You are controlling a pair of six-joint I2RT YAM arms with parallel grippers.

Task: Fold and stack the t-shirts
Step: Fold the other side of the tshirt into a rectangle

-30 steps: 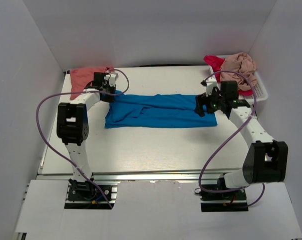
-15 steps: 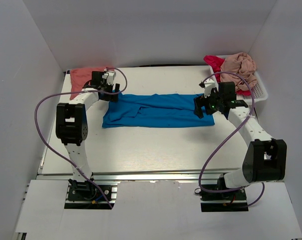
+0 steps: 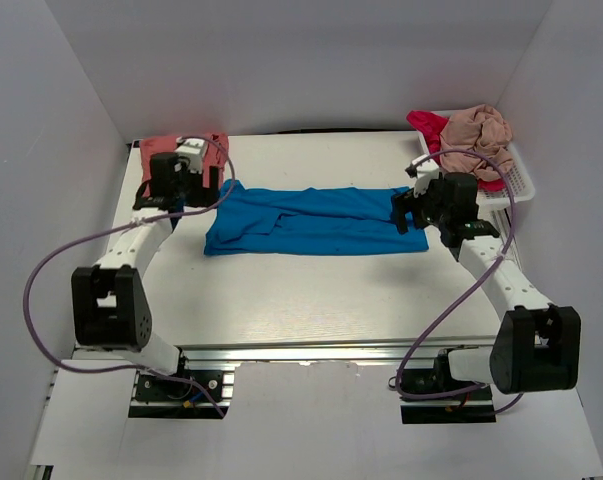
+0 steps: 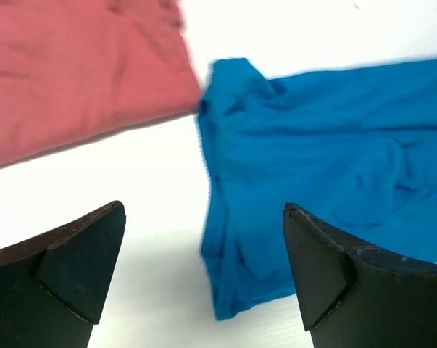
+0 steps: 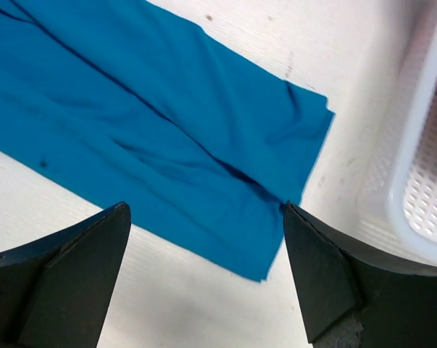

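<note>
Hanging over the white table [image 3: 311, 290], the left gripper [image 4: 204, 214] is seen with its jaws spread wide and nothing held between them. The bright blue t-shirt [image 3: 311, 220] is laid flat as a long band between the two grippers. Its left end is found below and ahead of the left fingers, bunched in small wrinkles, with the cloth running off to the right. The salmon-coral t-shirt [image 4: 80, 72] is noted ahead of the left gripper and to its left, lying flat, its corner just beside the blue cloth's corner; whether they touch cannot be told. The right gripper [image 5: 205, 210] is likewise held spread and empty above the blue shirt's right end, whose corner is seen ahead between the fingers. The white slotted basket [image 5: 414, 181] is placed just right of that gripper, apart from the blue hem. Beyond the right gripper, the dusty beige-pink t-shirt [image 3: 476, 128] is heaped crumpled in the basket, and the magenta-red t-shirt [image 3: 426, 122] is seen at the basket's left rim beside it.
</note>
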